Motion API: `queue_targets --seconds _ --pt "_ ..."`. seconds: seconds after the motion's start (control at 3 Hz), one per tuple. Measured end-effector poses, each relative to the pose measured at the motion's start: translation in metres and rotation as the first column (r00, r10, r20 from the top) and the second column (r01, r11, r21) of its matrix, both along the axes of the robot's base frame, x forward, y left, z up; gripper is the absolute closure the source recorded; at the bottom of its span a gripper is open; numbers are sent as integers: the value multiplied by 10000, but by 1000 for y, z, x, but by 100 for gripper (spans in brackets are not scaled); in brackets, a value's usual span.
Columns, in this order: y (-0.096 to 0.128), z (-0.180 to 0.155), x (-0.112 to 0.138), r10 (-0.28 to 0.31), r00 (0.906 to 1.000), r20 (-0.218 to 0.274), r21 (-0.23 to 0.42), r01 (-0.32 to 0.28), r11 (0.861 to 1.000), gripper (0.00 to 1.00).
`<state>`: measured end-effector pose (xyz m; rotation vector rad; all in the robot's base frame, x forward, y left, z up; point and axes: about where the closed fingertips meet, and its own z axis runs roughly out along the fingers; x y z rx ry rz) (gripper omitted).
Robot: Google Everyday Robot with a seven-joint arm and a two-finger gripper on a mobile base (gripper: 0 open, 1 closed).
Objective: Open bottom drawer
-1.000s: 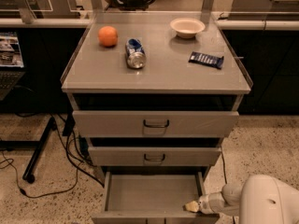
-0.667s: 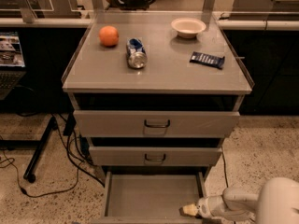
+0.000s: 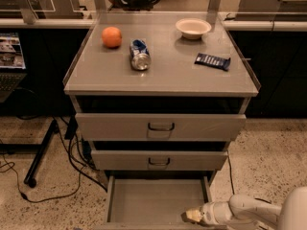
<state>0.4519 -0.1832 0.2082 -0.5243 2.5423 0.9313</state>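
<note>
Bottom drawer [image 3: 156, 201] stands pulled out below the desk's [image 3: 168, 75] front edge. The end effector [image 3: 193, 215] sits at its front right corner; whether it grips anything cannot be told. Any further pull should run straight outward, without sideways drag.

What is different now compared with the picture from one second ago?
The hand moved slightly down and left in the picture, by the front right corner of the open bottom drawer. The orange, can, bowl and wrapper on top stayed.
</note>
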Motion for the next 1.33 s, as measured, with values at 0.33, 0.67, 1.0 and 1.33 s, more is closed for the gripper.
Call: queue_targets --seconds 0.33,0.67,1.0,1.33 --pt "0 0 0 0 10000 -2 0 0 10000 58" --pt "0 0 0 1 10000 -3 1 -1 10000 35" --pt "0 0 0 1 10000 -3 1 -1 10000 12" --pt "0 0 0 1 10000 -3 1 -1 10000 0"
